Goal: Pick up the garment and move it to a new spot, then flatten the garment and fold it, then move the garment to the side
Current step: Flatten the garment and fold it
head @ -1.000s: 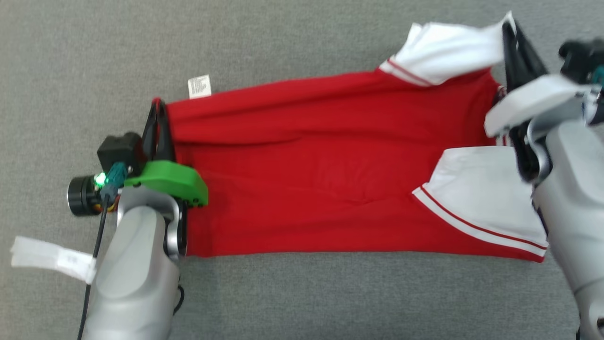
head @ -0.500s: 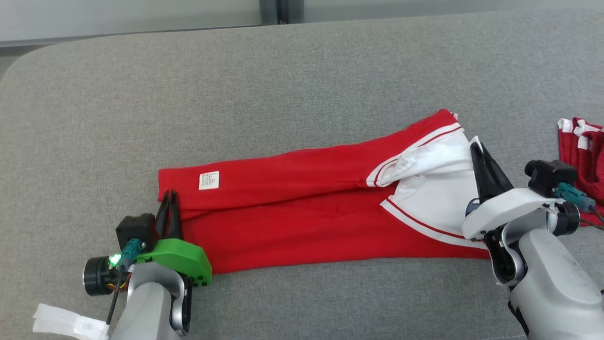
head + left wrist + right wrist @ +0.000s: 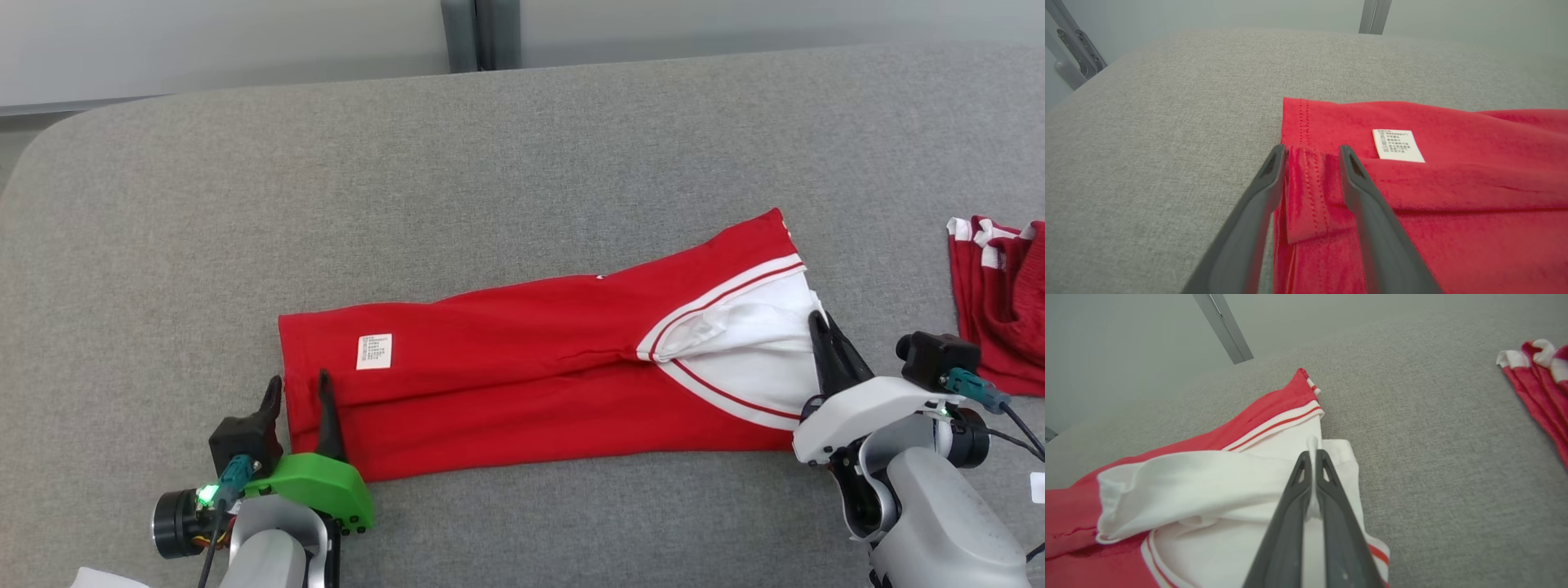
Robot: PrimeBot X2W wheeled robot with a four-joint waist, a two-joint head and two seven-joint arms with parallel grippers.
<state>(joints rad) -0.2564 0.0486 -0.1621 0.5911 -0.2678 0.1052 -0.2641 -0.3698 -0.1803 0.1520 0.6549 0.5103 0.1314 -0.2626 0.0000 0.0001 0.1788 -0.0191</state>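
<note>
The garment (image 3: 522, 384) is a red shirt with white sleeves, folded lengthwise into a long strip on the grey cushion (image 3: 408, 163). A white care label (image 3: 374, 351) lies near its left hem. My left gripper (image 3: 300, 390) stands open at that hem, one finger on each side of the folded red edge (image 3: 1306, 192); it pinches nothing. At the right end, my right gripper (image 3: 819, 328) is shut on a fold of the white sleeve (image 3: 1208, 477), and white cloth shows between its fingers (image 3: 1327, 486).
Another red and white garment (image 3: 1000, 327) lies bunched at the right edge of the cushion, also in the right wrist view as a red pile (image 3: 1539, 384). A wall and a grey metal post (image 3: 478, 33) stand behind the cushion's far edge.
The camera has tilted up. The garment's top half was carried over and laid down. My left gripper has opened and let go of the hem; the right gripper stays shut on the sleeve.
</note>
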